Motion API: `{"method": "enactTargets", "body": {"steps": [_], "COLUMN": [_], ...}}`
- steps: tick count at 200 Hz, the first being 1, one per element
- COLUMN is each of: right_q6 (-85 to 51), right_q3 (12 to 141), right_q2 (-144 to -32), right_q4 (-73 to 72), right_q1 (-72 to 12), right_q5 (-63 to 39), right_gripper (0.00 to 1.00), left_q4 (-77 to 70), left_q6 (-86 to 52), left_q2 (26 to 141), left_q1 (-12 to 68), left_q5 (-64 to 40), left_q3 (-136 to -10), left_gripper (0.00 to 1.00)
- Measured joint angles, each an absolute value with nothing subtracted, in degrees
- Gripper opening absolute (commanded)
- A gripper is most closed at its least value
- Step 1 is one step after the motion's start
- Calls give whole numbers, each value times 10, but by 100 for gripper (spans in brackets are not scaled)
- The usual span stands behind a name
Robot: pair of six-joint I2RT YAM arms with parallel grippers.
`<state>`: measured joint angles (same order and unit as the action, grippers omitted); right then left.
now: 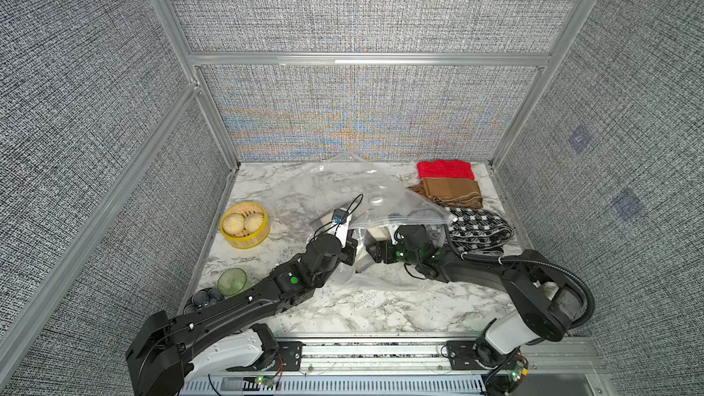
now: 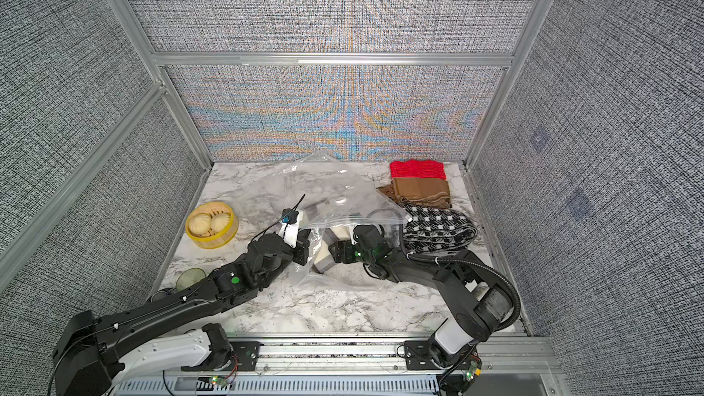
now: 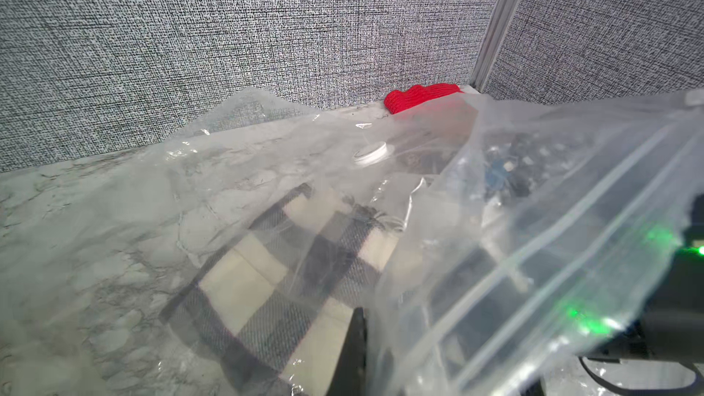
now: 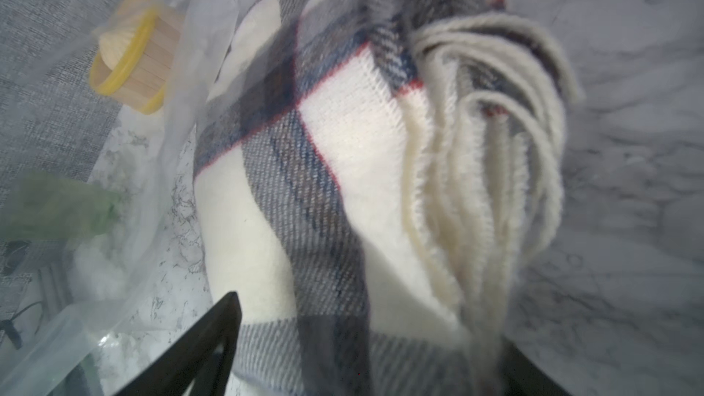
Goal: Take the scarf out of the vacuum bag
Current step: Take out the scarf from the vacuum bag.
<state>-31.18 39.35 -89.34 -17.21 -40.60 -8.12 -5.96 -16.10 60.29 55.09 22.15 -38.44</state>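
Marble desk [image 1: 381, 310], where the left gripper [image 1: 351, 252] pinches the vacuum bag [image 1: 343, 184] and the right gripper [image 1: 371, 252] gapes wide around the plaid scarf [image 4: 343, 139].

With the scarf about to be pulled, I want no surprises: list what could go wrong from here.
1. The right gripper has its jaws open around the plaid scarf; closing there may catch only the loose fringe, or bag film too.
2. The left gripper pinches just an edge of the vacuum bag; a hard pull could drag the whole bag along.
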Motion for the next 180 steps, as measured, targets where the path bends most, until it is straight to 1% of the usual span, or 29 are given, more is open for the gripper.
{"method": "enactTargets", "body": {"steps": [14,41,73,106,127,148,162,171,180], "right_q6": [-312,-312,-298,-250,-230,-214,-206,-201,-197], "right_q3": [401,423,424,462,493,522,556,570,576], "right_q2": [-891,-885,-881,-929,-972,-1013,-1037,-1041,-1039], "right_q4": [-146,-88,-57,-44,-34,-47,-40,-34,-29], "right_q1": [-408,-409,-455,-490,-464,-432,-426,-426,-428], "right_q5": [-71,-13,56,106,117,97,94,91,92], "right_gripper": [85,85,85,87,87,88,90,98,99], "left_q4": [-61,-68,-94,-107,-123,-136,-143,-147,-150], "left_q6": [-161,-161,-165,-170,-176,-180,-181,-182,-183], "left_q2": [598,598,632,682,703,735,758,771,781], "left_q1": [550,550,550,550,550,550,550,550,550], "left_q5": [210,196,195,189,189,197,205,210,211], "left_q3": [-384,-384,-382,-400,-402,-412,-420,-423,-426], "left_gripper": [0,0,0,0,0,0,0,0,0]}}
